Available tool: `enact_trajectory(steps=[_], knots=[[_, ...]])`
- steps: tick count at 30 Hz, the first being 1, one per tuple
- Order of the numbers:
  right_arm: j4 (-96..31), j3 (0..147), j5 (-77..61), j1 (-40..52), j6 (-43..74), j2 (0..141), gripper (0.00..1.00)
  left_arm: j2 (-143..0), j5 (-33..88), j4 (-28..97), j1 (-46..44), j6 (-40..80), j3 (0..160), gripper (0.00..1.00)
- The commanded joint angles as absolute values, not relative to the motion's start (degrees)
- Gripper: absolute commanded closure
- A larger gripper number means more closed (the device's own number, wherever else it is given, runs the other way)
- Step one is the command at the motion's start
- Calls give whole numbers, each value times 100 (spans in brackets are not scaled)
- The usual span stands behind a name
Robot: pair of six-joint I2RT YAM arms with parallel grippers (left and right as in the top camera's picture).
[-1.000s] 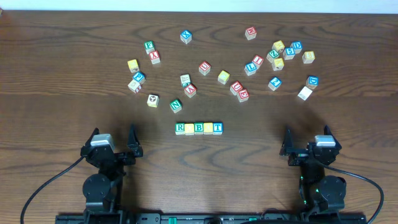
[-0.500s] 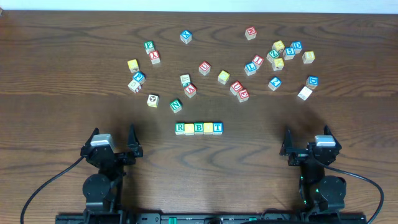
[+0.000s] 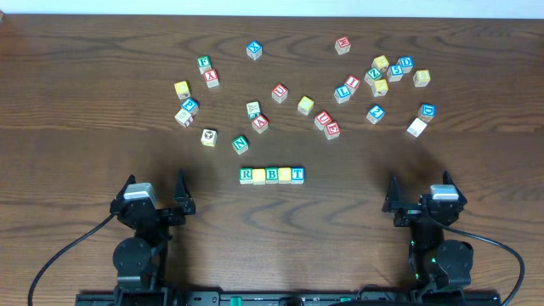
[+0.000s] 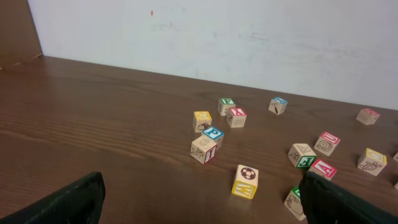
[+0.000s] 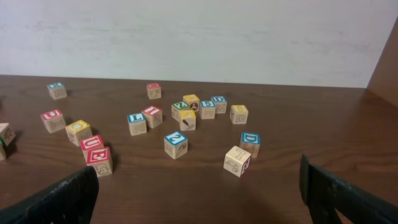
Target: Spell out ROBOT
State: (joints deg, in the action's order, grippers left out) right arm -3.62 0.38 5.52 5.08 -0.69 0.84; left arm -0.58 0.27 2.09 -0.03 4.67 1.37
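Lined up midway between the left fingers (image 3: 180, 194) and right fingers (image 3: 392, 192): R cube (image 3: 246, 175) in green, B cube (image 3: 272, 175) in green, T cube (image 3: 297, 175) in blue. Ahead of the left fingers, N cube (image 3: 240, 144), green. Out beyond the right fingers: 2 cube (image 5: 176, 139), L cube (image 5: 136, 118) and D cube (image 5: 250, 138) in blue, I cube (image 5: 152, 112) and U cube (image 5: 51, 116) in red.

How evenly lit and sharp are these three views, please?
Overhead: soft, even light on the table, no harsh glare, but the ROBOT row has yellow faces too small to read. Left wrist: cubes sharp, left gripper a dark silhouette. Right wrist: likewise, right gripper dark; cubes cast soft shadows.
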Motion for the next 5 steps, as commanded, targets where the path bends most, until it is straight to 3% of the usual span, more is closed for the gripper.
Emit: enact_trajectory(steps=[1, 5], knots=[[-388, 32, 478, 471, -137, 38, 1, -27, -49, 423, 25, 497, 25, 2], [-388, 32, 478, 471, -137, 38, 1, -27, -49, 425, 25, 497, 25, 2]])
